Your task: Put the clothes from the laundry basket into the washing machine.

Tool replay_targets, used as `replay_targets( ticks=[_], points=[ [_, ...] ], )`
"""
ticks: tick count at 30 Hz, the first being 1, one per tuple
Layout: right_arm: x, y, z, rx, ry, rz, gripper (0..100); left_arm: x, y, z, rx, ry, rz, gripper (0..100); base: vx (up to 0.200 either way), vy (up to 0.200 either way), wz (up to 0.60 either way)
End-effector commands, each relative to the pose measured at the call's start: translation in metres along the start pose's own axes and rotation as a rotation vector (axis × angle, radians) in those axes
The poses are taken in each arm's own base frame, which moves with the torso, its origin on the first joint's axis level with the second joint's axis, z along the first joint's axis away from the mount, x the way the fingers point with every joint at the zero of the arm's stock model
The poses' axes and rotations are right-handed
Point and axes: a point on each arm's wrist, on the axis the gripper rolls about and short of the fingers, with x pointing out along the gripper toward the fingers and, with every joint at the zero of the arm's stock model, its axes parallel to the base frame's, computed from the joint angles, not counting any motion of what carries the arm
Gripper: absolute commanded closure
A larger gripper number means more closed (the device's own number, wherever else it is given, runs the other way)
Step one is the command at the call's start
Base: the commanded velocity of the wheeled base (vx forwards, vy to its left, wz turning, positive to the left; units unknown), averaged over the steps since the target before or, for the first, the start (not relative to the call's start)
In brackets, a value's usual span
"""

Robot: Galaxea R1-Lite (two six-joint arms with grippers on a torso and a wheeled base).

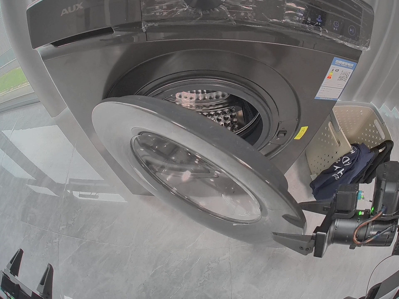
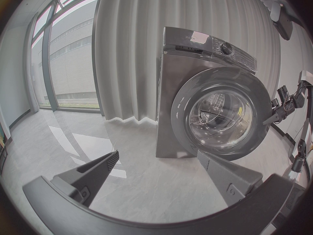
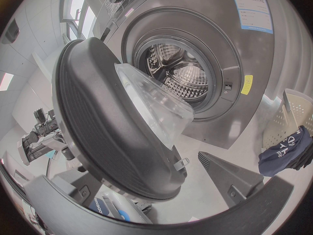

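clothes (image 1: 337,170) navy with white print, draped over laundry basket (image 1: 328,144) rim

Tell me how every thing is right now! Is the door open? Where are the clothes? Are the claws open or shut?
Washing machine door: open, swung partway out.
Drum: no clothes in the part that shows.
Laundry basket: clothes hang over its rim.
Dark blue clothes: draped over the basket's rim, not held.
Left claw: open, empty.
Right claw: open, one finger on each side of the door's edge.
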Motion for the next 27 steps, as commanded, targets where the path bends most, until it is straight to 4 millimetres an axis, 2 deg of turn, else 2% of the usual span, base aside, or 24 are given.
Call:
replay_targets(
  ticks=[1,4,11,16,22,27],
  points=[
    [0.021,0.001,0.003,-0.002,0.025,0.012,0,0.0,0.0,-0.005,-0.001,0.004,0.001,0,-0.2,0.0,0.0],
    [0.028,0.007,-0.001,-0.014,0.021,0.039,0,0.0,0.0,-0.005,-0.002,0.006,0.001,0,0.0,0.0,0.0],
    [0.02,0.009,-0.016,-0.018,0.05,0.05,0,0.0,0.0,-0.005,-0.002,0.004,0.001,0,0.0,0.0,0.0],
    [0.003,0.007,-0.035,-0.011,0.083,0.04,0,0.0,0.0,-0.005,-0.001,0.006,0.001,0,0.0,0.0,0.0],
    [-0.032,0.002,-0.076,-0.005,0.149,0.014,0,0.001,0.0,-0.005,0.001,0.008,-0.002,0,0.0,0.0,0.0],
    [-0.043,-0.007,-0.097,0.029,0.207,-0.054,0,0.001,0.0,-0.005,0.001,0.008,-0.002,0,0.0,0.0,0.0]
  ],
)
